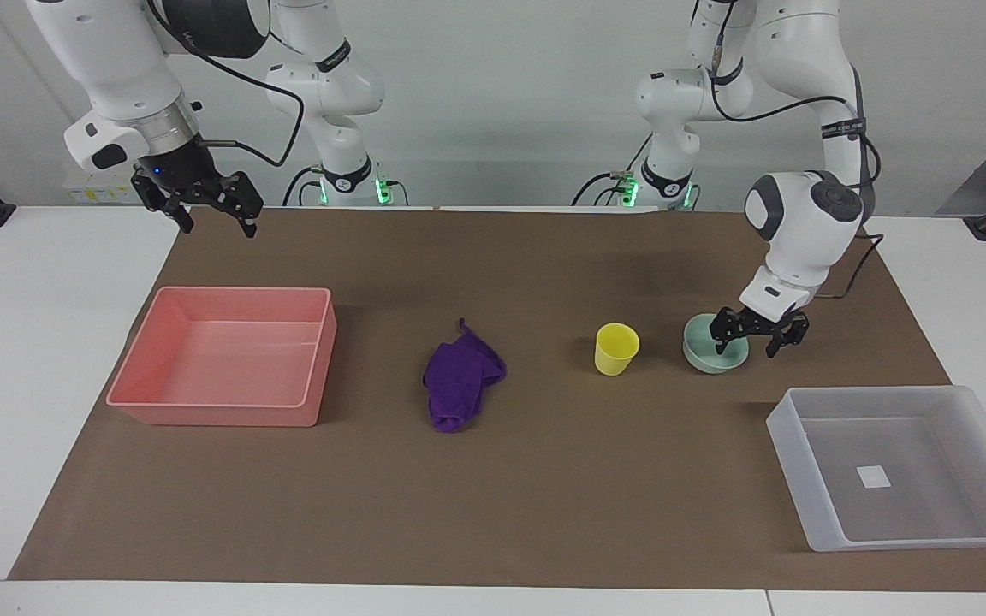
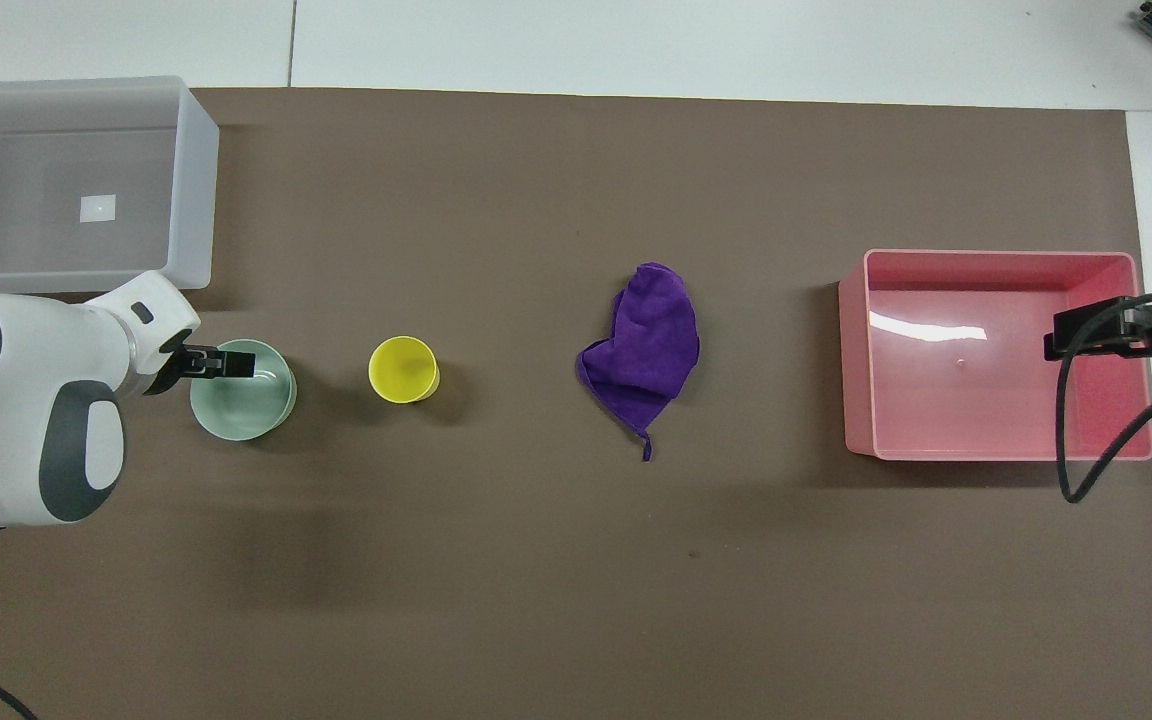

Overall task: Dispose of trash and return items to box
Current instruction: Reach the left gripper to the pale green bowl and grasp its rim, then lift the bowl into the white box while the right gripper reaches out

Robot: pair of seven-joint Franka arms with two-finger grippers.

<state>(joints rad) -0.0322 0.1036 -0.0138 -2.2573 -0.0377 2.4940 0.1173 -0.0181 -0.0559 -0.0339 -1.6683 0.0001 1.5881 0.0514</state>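
The left gripper (image 1: 747, 334) is down at the mint-green bowl (image 1: 713, 352), its 2 fingers spread, one apparently inside the rim and the other outside the wall on the side toward the left arm's end of the table. The bowl still sits on the mat. The yellow cup (image 1: 616, 348) stands just beside the bowl, toward the right arm's end, and the purple rag (image 1: 459, 380) lies further that way, well apart from the bowl. The translucent box (image 1: 904, 466), with a small white square on its floor, is near the bowl and farther from the robots than it. The pink tray (image 1: 223, 355) is well apart from the bowl, at the right arm's end. The right gripper (image 1: 204, 202) waits in the air with fingers spread, over the pink tray.

The likely trouble is a thin rim pinch: the bowl's wall is smooth and curved, so it may slip or tilt as it lifts. A finger that pushes before closing could slide the bowl into the cup. Carried too low, the bowl might catch the box's wall.

A brown mat (image 1: 544, 257) covers a white table (image 1: 31, 342); a plain pale wall stands past the arm bases.
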